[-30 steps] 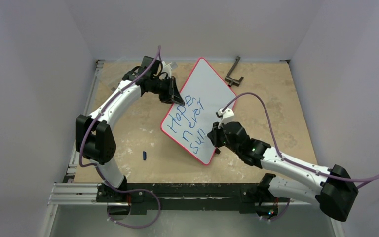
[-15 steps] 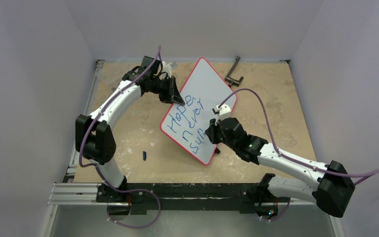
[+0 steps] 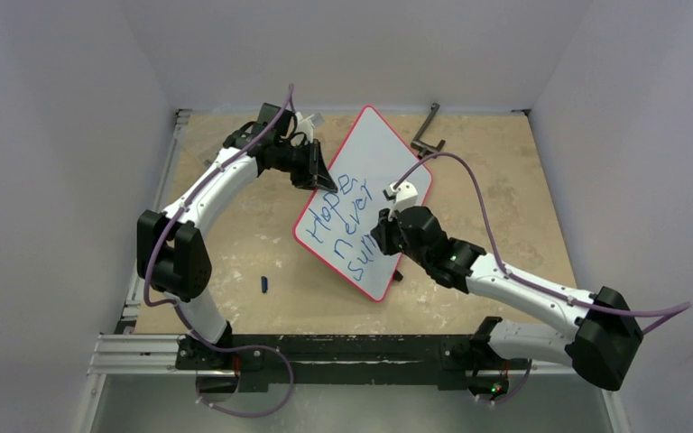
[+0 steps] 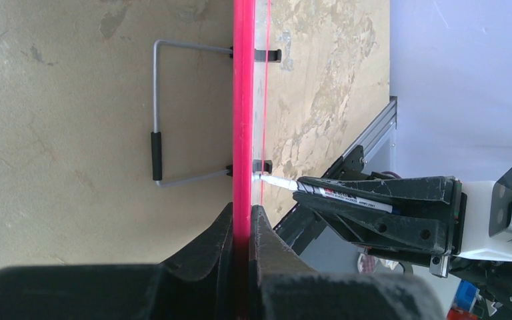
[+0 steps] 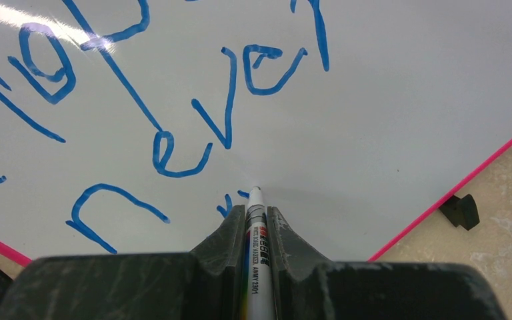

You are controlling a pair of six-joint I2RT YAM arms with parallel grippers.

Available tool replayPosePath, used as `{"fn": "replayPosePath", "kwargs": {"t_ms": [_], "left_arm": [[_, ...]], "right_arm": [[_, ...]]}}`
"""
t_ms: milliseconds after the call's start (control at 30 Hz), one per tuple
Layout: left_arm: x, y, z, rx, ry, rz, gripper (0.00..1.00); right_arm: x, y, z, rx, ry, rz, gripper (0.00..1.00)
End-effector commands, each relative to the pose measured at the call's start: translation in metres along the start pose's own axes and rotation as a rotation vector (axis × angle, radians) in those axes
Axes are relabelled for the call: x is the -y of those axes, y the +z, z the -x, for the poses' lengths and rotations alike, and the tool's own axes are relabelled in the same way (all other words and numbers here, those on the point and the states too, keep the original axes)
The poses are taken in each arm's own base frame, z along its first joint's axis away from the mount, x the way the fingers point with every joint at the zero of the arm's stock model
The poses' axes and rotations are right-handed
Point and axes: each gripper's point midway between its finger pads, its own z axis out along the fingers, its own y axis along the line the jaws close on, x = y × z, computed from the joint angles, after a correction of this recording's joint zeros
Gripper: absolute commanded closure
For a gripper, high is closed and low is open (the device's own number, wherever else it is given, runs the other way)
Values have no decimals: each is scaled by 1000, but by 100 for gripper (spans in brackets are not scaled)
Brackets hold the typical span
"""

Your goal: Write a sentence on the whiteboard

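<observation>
Judging by its thin edge and glossy face, the whiteboard (image 3: pixel 374 167) looks light and stiff but slick. A pushing pen tip could make it slide or rock, so the red rim, clear of the ink, seems the sensible place to hold it. It rests on the table (image 3: pixel 235 234), turned so that one corner points to the back wall.

At the whiteboard's left rim, the left gripper (image 4: pixel 241 220) has its fingers pressed together on the red edge, pinching the board from both faces. Seen edge-on from there, a wire stand (image 4: pixel 157 143) juts from the whiteboard's back face and small black clips (image 4: pixel 267 55) stick out past its far edge.

Over the whiteboard's near half, the right gripper (image 5: pixel 257 217) is clamped on a marker (image 5: pixel 256 233), the barrel lying between its two fingers. The white tip touches the board just below the word "never".

The sentence (image 3: pixel 347 225) runs in blue across the whiteboard in slanted lines. "Hopes" and "never" are done, while the third line is only begun and partly hidden by the gripper.
</observation>
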Motion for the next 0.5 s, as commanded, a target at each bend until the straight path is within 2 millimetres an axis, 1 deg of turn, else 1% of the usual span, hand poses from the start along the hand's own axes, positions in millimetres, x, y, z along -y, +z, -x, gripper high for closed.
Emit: {"fn": "replayPosePath", "kwargs": {"t_ms": [0,200,300,467], "left_arm": [[3,-19,13,91,28,46,100],[4,-20,13,91,28,45,100],[3,-20,13,92,29,47,100],[4,-20,13,93,29,45,100]], "right_arm": [[-2,1,22,40,-7,-8,100],[0,-3,32,54,-11,-20,100],[3,-10,40,72,-15,-34,100],[7,-25,61,120,-20,-50,100]]}}
